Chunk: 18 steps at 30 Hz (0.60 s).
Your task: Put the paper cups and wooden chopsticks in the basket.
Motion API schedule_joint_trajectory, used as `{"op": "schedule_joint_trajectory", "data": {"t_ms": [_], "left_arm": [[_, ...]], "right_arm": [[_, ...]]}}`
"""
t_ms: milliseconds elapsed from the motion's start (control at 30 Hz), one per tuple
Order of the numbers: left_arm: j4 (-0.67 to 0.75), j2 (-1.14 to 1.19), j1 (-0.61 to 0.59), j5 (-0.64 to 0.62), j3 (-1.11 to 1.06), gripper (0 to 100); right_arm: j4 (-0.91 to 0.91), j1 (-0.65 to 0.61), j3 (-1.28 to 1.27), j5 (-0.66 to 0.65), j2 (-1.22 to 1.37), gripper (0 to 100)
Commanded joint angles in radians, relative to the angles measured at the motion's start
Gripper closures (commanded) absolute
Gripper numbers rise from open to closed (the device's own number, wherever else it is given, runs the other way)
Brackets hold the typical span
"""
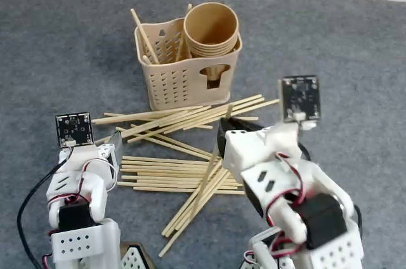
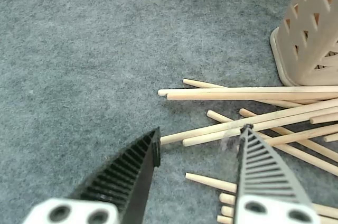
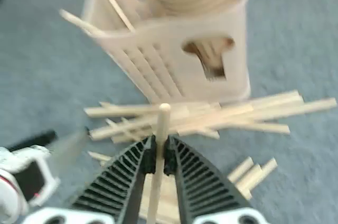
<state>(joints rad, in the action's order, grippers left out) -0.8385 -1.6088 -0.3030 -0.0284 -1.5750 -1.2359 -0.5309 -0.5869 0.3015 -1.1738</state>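
The right gripper (image 3: pixel 160 147) was clamped on one chopstick (image 3: pixel 162 121) in front of the basket (image 1: pixel 181 82). The left gripper (image 2: pixel 200 129) was apart, low over the loose chopsticks (image 1: pixel 171 177) on the desk (image 1: pixel 63 59). Cups (image 1: pixel 211 28) sat stacked in the basket.

No readable text, label, brand, number or sign shows here — nothing legible.

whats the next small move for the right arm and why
Probably lift the right tool and carry it over the beige perforated plastic basket: its jaws are shut on one thin pale wooden chopstick, and the basket stands just beyond the loose pile, already holding stacked brown paper cups.
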Motion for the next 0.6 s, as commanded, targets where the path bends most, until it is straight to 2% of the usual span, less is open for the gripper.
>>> {"op": "schedule_joint_trajectory", "data": {"t_ms": [0, 200, 567], "left_arm": [[0.018, -0.012, -0.002, 0.006, 0.007, 77], [0.018, -0.012, -0.002, 0.006, 0.007, 77], [0.018, -0.012, -0.002, 0.006, 0.007, 77]], "right_arm": [[0.107, -0.015, 0.007, -0.018, -0.038, 99.2], [0.275, -0.015, 0.007, -0.141, -0.047, 99.2], [0.688, -0.015, 0.005, -0.153, -0.038, 99.2]]}}
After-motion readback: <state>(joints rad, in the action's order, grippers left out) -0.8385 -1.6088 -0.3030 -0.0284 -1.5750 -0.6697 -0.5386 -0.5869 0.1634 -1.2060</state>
